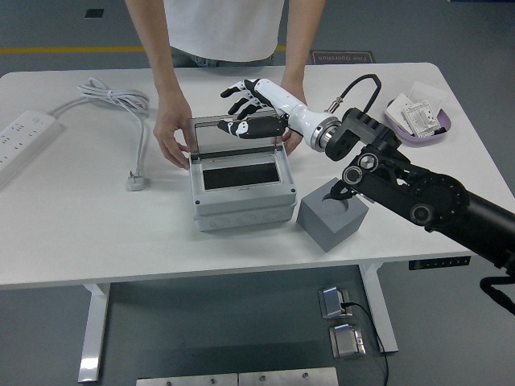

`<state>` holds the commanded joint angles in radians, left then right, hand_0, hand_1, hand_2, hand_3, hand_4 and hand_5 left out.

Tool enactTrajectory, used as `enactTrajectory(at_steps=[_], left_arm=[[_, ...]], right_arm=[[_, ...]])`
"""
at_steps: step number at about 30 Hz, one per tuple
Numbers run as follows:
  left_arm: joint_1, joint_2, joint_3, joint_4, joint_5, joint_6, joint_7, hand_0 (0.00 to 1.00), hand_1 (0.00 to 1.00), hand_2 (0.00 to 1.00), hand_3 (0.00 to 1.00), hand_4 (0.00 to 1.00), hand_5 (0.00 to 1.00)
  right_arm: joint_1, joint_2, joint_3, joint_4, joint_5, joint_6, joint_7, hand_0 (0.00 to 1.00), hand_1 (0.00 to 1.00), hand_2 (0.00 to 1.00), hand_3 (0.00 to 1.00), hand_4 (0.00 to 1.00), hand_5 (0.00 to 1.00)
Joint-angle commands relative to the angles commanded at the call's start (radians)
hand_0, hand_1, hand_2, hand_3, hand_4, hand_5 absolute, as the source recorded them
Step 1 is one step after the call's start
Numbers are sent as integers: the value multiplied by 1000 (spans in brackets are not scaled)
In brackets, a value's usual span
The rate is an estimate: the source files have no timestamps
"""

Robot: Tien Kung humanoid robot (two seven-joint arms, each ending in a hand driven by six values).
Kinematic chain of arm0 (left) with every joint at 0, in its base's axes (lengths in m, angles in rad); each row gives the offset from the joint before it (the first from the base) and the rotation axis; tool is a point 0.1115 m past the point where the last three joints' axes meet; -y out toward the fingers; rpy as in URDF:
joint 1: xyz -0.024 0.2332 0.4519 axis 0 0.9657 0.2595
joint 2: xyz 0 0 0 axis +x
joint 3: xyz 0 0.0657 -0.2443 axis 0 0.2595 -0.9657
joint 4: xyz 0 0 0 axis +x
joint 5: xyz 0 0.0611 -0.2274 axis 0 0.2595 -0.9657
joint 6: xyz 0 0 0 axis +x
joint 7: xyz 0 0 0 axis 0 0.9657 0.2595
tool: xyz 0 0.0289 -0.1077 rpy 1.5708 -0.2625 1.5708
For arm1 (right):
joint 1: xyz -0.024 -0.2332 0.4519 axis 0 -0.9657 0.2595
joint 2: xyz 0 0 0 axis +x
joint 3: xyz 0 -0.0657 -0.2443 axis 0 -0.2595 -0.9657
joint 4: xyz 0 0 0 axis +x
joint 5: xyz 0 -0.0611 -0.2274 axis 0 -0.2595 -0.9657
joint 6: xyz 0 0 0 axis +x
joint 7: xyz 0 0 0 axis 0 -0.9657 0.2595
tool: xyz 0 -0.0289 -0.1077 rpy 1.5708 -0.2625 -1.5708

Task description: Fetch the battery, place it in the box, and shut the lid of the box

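Observation:
The grey box [241,197] stands mid-table with its smoky see-through lid [237,138] propped up at the back. Its inside looks dark, and I cannot make out the battery there. My right hand [244,108], white-backed with black fingers [234,89], hovers at the lid's top edge with fingers spread, holding nothing. Its thumb side is in front of the lid. A person at the far side holds the box with one hand [170,135] at its left and the other hand [291,137] at its right rear corner.
A grey cube [332,219] sits right of the box, under my forearm. A purple bowl [420,121] with packets is at the far right. A power strip [22,137], white cable [113,98] and plug [135,182] lie at the left.

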<state>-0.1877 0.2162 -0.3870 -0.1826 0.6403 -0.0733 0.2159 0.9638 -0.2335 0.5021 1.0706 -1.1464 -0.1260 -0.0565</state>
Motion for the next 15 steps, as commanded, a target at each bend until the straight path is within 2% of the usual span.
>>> enactTrajectory(at_steps=[8,15], left_arm=[[-3,0,-36,1,54,-4,12,717,752,724,671,511,472],[-9,-7,-39,1,71,-7,13,716,752,724,667,512,471]], right_arm=[[84,32,-51,-161,65,14,20,725,600,628,759,807,340],[88,59,-86,-229,109,5,47,741,606,636,756,827,369]])
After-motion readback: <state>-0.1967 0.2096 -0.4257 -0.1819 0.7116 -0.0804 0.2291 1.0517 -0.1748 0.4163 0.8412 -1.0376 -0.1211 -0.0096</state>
